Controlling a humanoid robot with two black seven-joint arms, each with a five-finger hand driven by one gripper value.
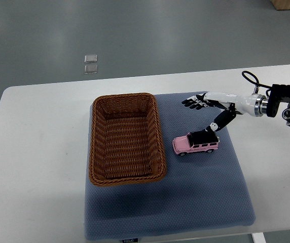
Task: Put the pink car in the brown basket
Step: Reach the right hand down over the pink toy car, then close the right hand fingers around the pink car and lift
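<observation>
pink car sits on the blue-grey mat, just right of the brown basket and apart from its rim, nothing between them. going left to right i see the white table, then the woven wicker basket, rectangular with rounded corners, nothing inside it, lying on the mat's left part. the mat looks like dimpled fabric, and a small tag on its near edge is too small for me to read. the car is a boxy toy with a dark roof. my right hand hangs above it, fingers spread and pointing toward the basket, thumb angled down at the roof, and whether it touches i cannot tell.
</observation>
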